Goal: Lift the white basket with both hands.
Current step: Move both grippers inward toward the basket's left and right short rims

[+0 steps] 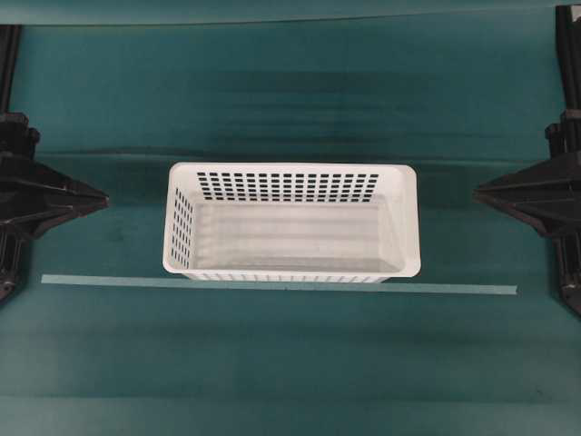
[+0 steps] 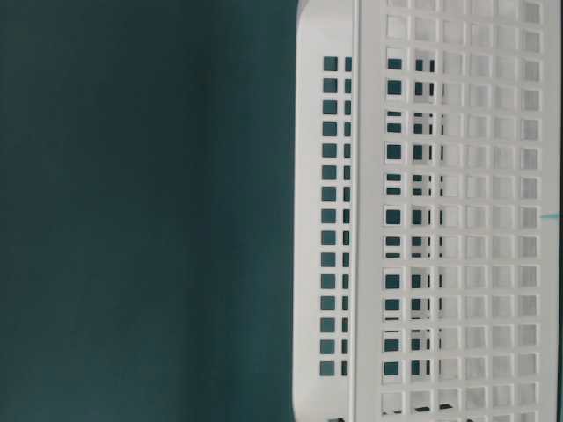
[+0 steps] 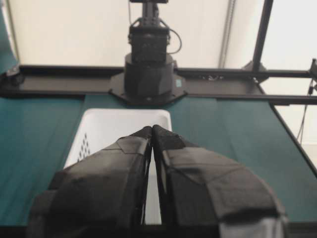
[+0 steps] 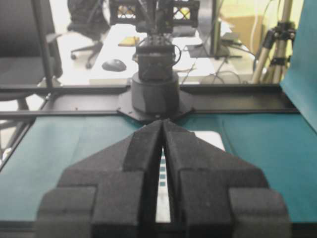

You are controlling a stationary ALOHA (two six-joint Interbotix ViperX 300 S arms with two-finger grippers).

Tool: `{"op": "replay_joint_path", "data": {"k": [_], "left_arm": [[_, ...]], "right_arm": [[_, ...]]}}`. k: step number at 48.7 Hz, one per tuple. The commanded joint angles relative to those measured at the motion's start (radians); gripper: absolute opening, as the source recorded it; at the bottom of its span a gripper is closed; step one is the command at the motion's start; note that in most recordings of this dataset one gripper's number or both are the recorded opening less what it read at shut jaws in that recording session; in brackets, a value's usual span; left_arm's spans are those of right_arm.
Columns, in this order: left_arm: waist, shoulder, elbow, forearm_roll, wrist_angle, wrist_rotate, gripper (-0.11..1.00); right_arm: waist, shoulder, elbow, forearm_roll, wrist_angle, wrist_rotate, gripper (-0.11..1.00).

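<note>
White basket (slot-perforated walls), teal tablecloth, pale tape strip, black grippers

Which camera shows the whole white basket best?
The overhead view: the white basket shows whole, rim, floor and slotted walls. The table-level view shows only a close-up of its walls; both wrist views glimpse it behind shut grippers.

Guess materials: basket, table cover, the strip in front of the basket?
Basket: looks like moulded white plastic, slightly glossy; even slotted walls, rounded rim. Table cover: probably teal fabric, matte; soft creases and shading bands show. Strip: likely pale tape stuck flat on the cover; thin, straight, no thickness visible.
</note>
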State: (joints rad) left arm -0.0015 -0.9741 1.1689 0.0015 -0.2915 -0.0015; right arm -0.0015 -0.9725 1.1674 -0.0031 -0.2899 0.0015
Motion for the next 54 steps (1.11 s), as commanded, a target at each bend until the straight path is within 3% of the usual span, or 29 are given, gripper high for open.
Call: {"op": "replay_joint_path", "data": {"k": [1, 6, 10, 14, 18, 24, 30, 36, 43, 54], "left_arm": [[-0.028, 0.011, -0.041, 0.011, 0.014, -0.055, 0.14], [-0.029, 0.017, -0.069, 0.012, 0.051, -0.137, 0.05], [-0.031, 0.017, -0.087, 0.014, 0.08, -0.199, -0.03], [-0.032, 0.018, -0.112, 0.014, 0.12, -0.253, -0.03], [-0.032, 0.02, -0.152, 0.014, 0.175, -0.311, -0.03], [-0.032, 0.037, -0.222, 0.014, 0.27, -0.417, -0.03], [-0.032, 0.075, -0.298, 0.014, 0.399, -0.568, -0.03], [-0.032, 0.132, -0.357, 0.014, 0.508, -0.784, -0.03], [-0.032, 0.192, -0.382, 0.014, 0.569, -0.994, -0.03], [-0.017, 0.261, -0.413, 0.015, 0.719, -1.173, -0.03]], "right_arm": [[0.006, 0.0, -0.018, 0.008, -0.006, 0.015, 0.09], [0.009, 0.008, -0.067, 0.074, 0.031, 0.055, 0.0], [0.006, 0.018, -0.115, 0.104, 0.087, 0.104, 0.0], [0.005, 0.038, -0.167, 0.135, 0.179, 0.16, 0.0], [0.003, 0.072, -0.227, 0.173, 0.282, 0.241, 0.0], [-0.028, 0.14, -0.295, 0.232, 0.422, 0.417, 0.0], [-0.055, 0.202, -0.316, 0.232, 0.512, 0.583, 0.0], [-0.087, 0.261, -0.331, 0.232, 0.568, 0.721, 0.0], [-0.11, 0.307, -0.367, 0.232, 0.658, 0.813, 0.0], [-0.141, 0.41, -0.469, 0.224, 1.005, 0.925, 0.0]]}}
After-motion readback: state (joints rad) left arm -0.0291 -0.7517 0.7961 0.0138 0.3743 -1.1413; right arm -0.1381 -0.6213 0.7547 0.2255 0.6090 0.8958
